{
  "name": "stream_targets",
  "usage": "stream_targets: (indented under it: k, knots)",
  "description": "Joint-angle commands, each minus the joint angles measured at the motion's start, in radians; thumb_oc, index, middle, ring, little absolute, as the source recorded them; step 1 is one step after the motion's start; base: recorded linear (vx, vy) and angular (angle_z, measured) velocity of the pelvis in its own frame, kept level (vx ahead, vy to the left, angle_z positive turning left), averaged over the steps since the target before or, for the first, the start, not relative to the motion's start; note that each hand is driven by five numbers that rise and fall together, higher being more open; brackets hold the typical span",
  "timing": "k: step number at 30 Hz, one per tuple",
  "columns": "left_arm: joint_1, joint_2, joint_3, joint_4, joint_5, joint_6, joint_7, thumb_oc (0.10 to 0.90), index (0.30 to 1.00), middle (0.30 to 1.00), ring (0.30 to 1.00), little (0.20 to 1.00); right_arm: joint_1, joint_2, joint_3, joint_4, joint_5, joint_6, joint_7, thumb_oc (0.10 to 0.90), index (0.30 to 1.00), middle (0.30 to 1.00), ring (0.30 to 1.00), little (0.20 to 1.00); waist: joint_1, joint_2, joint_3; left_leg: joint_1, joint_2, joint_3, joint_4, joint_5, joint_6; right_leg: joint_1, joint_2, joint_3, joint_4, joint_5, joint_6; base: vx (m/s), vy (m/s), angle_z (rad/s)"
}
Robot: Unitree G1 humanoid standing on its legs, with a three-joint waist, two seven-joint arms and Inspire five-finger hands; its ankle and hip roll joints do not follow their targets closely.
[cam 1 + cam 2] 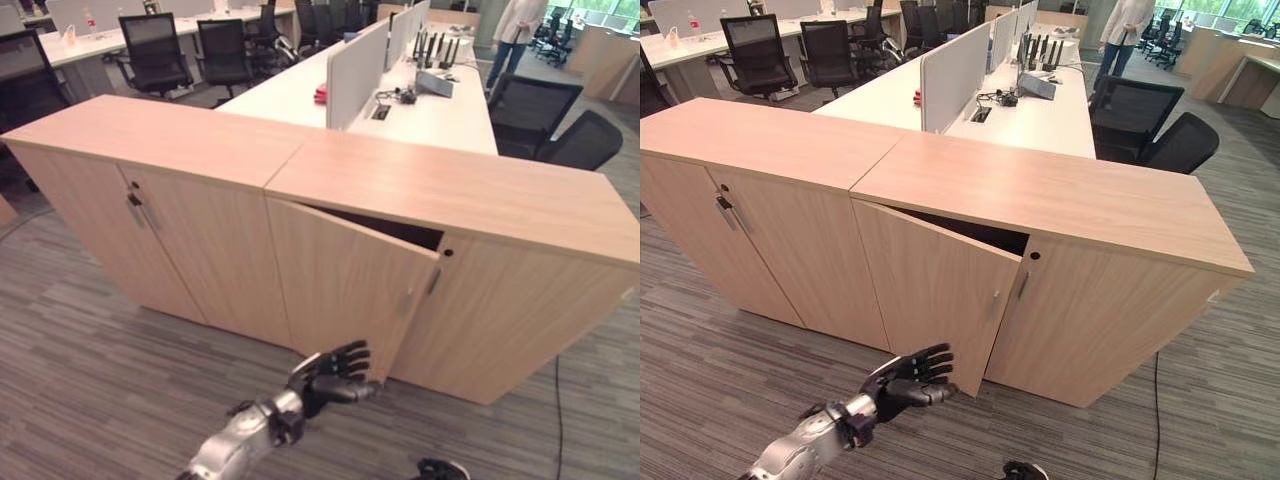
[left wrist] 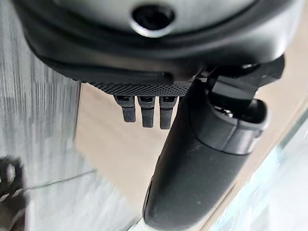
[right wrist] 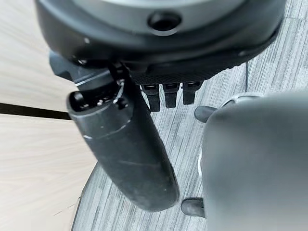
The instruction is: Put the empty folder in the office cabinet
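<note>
Beside cabinet door (image 1: 350, 290), left robot hand (image 1: 335, 372).

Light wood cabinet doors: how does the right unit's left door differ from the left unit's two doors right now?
The right unit's left door is swung ajar, a dark gap showing at its top edge; the left unit's two doors sit flush shut. The left hand, fingers relaxed, hovers by the ajar door's lower corner; nothing is near the shut doors. All share the same light wood finish.

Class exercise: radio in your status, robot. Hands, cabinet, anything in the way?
Left hand open, fingers relaxed, low by the ajar cabinet door. Right hand open, holding nothing. No folder sighted. Floor before the cabinet unobstructed.
</note>
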Motion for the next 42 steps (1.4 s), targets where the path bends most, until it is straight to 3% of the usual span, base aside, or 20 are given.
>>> stream_targets:
  k: [1,5,9,17,22,26,27,32,36,40,41,42]
  knots:
    - [-0.077,-0.012,0.033,-0.091,0.084,-0.105,-0.001,0.800,0.900,0.900,0.900,0.900,-0.009,-0.011,0.027,0.081,0.016,0.007,0.000,0.800,0.900,0.900,0.900,0.900,0.037,0.008,0.006,0.095,0.017,0.004,-0.001,-0.172,-0.010,-0.048,0.023,-0.037,0.007,-0.052,-0.003,0.04,-0.068,0.02]
    - [-0.023,-0.013,0.100,-0.076,0.232,-0.133,0.032,0.800,0.900,0.900,0.900,0.900,-0.011,-0.013,-0.005,0.082,0.056,0.006,0.001,0.800,0.900,0.900,0.900,0.900,0.050,0.007,0.005,0.104,0.030,0.008,-0.001,-0.169,-0.015,-0.040,0.037,-0.032,0.007,-0.064,-0.011,0.03,-0.053,0.01]
    - [-0.034,-0.015,0.107,-0.053,0.368,-0.173,0.051,0.800,0.900,0.900,0.900,0.900,0.001,-0.017,-0.017,0.082,0.083,-0.003,-0.001,0.800,0.900,0.900,0.900,0.900,0.049,0.005,0.004,0.113,0.047,0.014,0.000,-0.164,-0.024,-0.036,0.056,-0.026,0.007,-0.078,-0.022,0.04,-0.087,-0.03]
    - [-0.225,-0.029,0.056,0.034,0.468,-0.205,0.081,0.800,0.900,0.900,0.900,0.900,0.033,-0.044,0.012,0.055,0.078,-0.009,0.007,0.800,0.900,0.900,0.900,0.900,-0.017,0.002,-0.009,0.121,0.084,0.050,0.055,-0.182,-0.044,-0.031,0.108,0.015,0.007,-0.104,-0.052,0.05,-0.090,-0.12]
    - [-0.396,-0.026,0.032,0.110,0.456,-0.220,0.099,0.800,0.900,0.900,0.900,0.900,0.056,-0.086,0.024,0.039,0.053,-0.011,0.023,0.800,0.900,0.900,0.900,0.900,-0.072,-0.003,-0.005,0.088,0.098,0.078,0.208,-0.230,-0.051,-0.026,0.127,0.045,0.018,-0.123,-0.080,0.04,-0.088,-0.21]
    - [-0.452,-0.021,0.042,0.137,0.434,-0.225,0.113,0.800,0.900,0.900,0.900,0.900,0.055,-0.103,0.025,0.032,0.047,-0.011,0.023,0.800,0.900,0.900,0.900,0.900,-0.082,-0.011,0.020,0.022,0.095,0.075,0.377,-0.240,-0.057,-0.021,0.136,0.061,0.027,-0.130,-0.100,-0.02,-0.076,-0.23]
    - [-0.459,-0.006,0.058,0.144,0.443,-0.233,0.128,0.800,0.900,0.900,0.900,0.900,0.062,-0.120,0.022,0.023,0.036,-0.010,0.025,0.800,0.900,0.900,0.900,0.900,-0.072,-0.007,0.042,-0.021,0.065,0.013,0.436,-0.231,-0.051,-0.025,0.150,0.083,0.029,-0.131,-0.109,-0.06,-0.037,-0.32]
    - [-0.397,0.017,0.129,0.155,0.467,-0.241,0.137,0.800,0.900,0.900,0.900,0.900,0.066,-0.132,0.031,0.011,-0.006,-0.020,0.036,0.800,0.900,0.900,0.900,0.900,-0.041,-0.026,0.063,-0.143,-0.086,-0.178,0.448,-0.294,-0.010,-0.035,0.161,0.154,0.023,-0.104,-0.092,-0.02,-0.030,-0.45]
    - [-0.295,-0.015,0.189,0.170,0.428,-0.238,0.129,0.800,0.900,0.900,0.900,0.900,0.070,-0.112,0.030,0.016,-0.016,-0.020,0.039,0.800,0.900,0.900,0.900,0.900,-0.023,-0.013,0.053,-0.072,-0.082,-0.162,0.353,-0.290,0.001,-0.016,0.173,0.190,0.014,-0.098,-0.084,0.04,0.055,-0.50]
    - [-0.208,-0.054,0.222,0.248,0.408,-0.225,0.123,0.800,0.900,0.900,0.900,0.900,0.067,-0.099,0.015,0.037,-0.012,-0.016,0.045,0.800,0.900,0.900,0.900,0.900,-0.009,-0.005,0.047,-0.021,-0.075,-0.143,0.256,-0.258,0.004,-0.012,0.163,0.185,0.015,-0.092,-0.077,0.01,0.086,-0.42]
    - [-0.141,-0.090,0.248,0.377,0.423,-0.209,0.129,0.800,0.900,0.900,0.900,0.900,0.059,-0.094,0.009,0.057,-0.019,-0.012,0.046,0.800,0.900,0.900,0.900,0.900,0.004,0.005,0.045,0.010,-0.057,-0.142,0.156,-0.211,0.003,-0.028,0.153,0.172,0.018,-0.086,-0.070,-0.05,0.071,0.00]
    - [-0.141,-0.090,0.248,0.378,0.424,-0.210,0.129,0.800,0.900,0.900,0.900,0.900,0.059,-0.095,0.009,0.057,-0.019,-0.012,0.047,0.800,0.900,0.900,0.900,0.900,0.004,0.005,0.045,0.011,-0.057,-0.142,0.153,-0.209,0.003,-0.028,0.153,0.171,0.018,-0.086,-0.070,-0.05,0.071,0.09]
